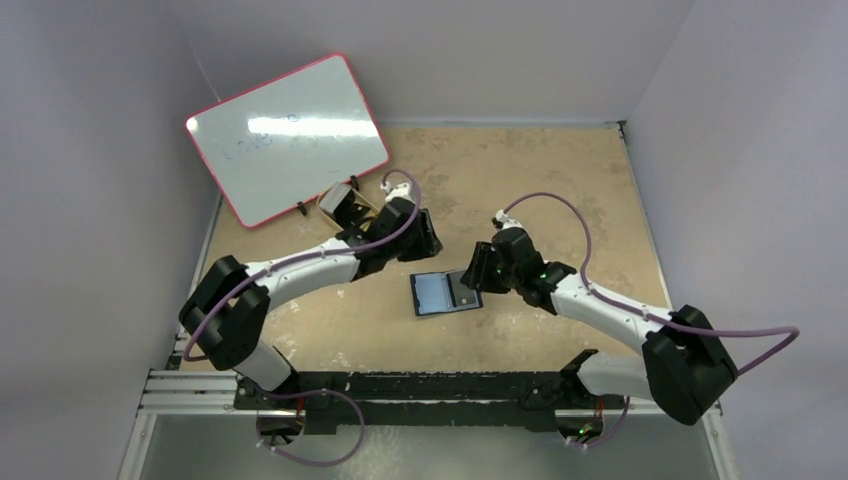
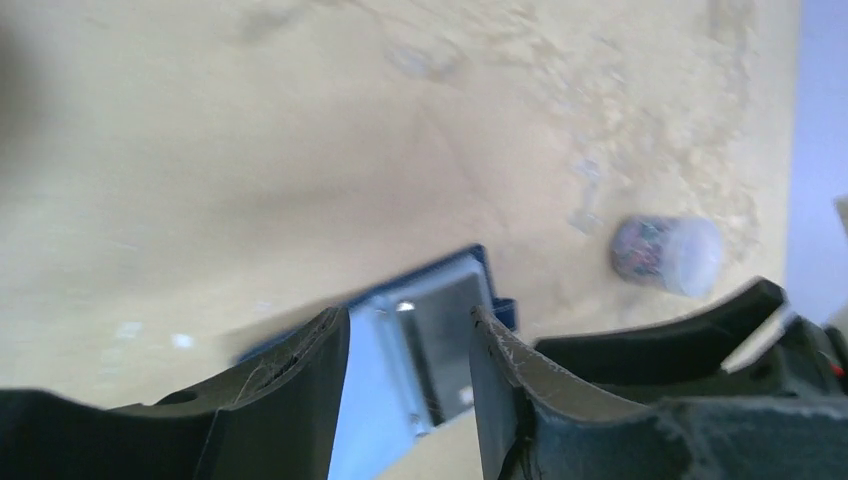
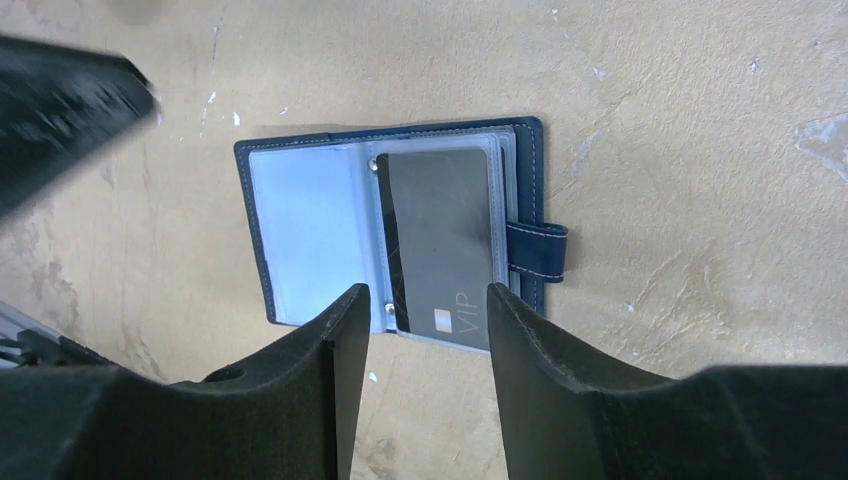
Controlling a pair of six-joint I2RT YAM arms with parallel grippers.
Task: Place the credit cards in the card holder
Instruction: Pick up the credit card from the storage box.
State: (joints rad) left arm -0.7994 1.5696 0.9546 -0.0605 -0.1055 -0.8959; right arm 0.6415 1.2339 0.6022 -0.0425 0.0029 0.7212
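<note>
A tan, scuffed wooden table (image 1: 560,180) fills the walled cell. At its back left leans a white board with a pink-red frame (image 1: 285,135).

The left arm (image 1: 300,270) stretches from its near-left base diagonally to the middle of the table. The right arm (image 1: 610,312) bends in from the near right, so the two wrists face each other over the centre.

The left gripper (image 2: 408,330) hangs with its fingers spread and nothing between them. The right gripper (image 3: 425,295) is likewise parted and empty, poised directly above the card holder.

That navy-blue bifold card holder (image 3: 310,230) lies open and flat on the table between the two grippers, its pale blue glossy pockets facing up. A dark grey credit card marked "VIP" (image 3: 440,230) lies on its right half, slightly askew, and how far it sits in a pocket cannot be told. The holder's snap tab (image 3: 537,250) sticks out on the right edge.

A small gold-coloured object (image 1: 340,203) sits by the board's foot, just behind the left arm. The left wrist view shows a small, blurred cylinder (image 2: 665,255) lying apart from the holder.
</note>
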